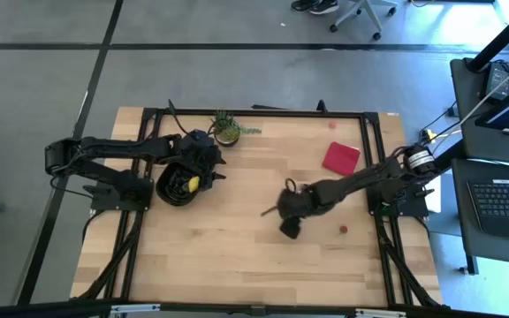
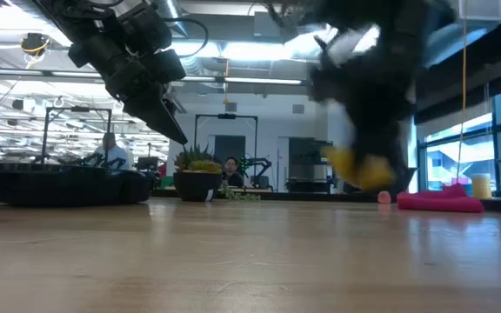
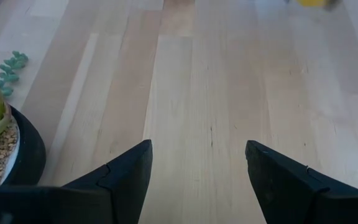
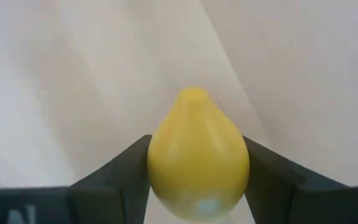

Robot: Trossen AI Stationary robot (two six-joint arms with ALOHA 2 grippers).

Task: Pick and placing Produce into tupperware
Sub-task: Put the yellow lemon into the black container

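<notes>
While the overhead camera gives only a dark lump for the right gripper (image 1: 290, 221) out over the middle of the wooden surface (image 1: 228, 247), its own wrist camera settles the matter: a yellow lemon piece (image 4: 197, 162) sits squarely between the two dark fingers (image 4: 126, 174), both pressing its sides — jaws clamped on it. From table height the same piece shows as a yellow blur (image 2: 361, 169) hanging clear above the surface under the right gripper (image 2: 368, 161).

The tupperware (image 1: 177, 184), black and shallow, lies at the left side of the surface with a yellow piece (image 1: 193, 184) already in it (the low view shows it only as a long dark rim (image 2: 68, 187)). The held lemon is well apart from it, toward the right. The left gripper (image 1: 212, 163) hovers just beside the container and near the small potted plant (image 1: 228, 131); its wrist camera shows the fingers (image 3: 123, 180) standing wide apart with bare wood between them — nothing held — and the plant pot (image 3: 23, 152) at the edge.

A small red berry (image 1: 344, 230) rests on the surface right of the right gripper, and a flat red square (image 1: 340, 157) lies farther back.
</notes>
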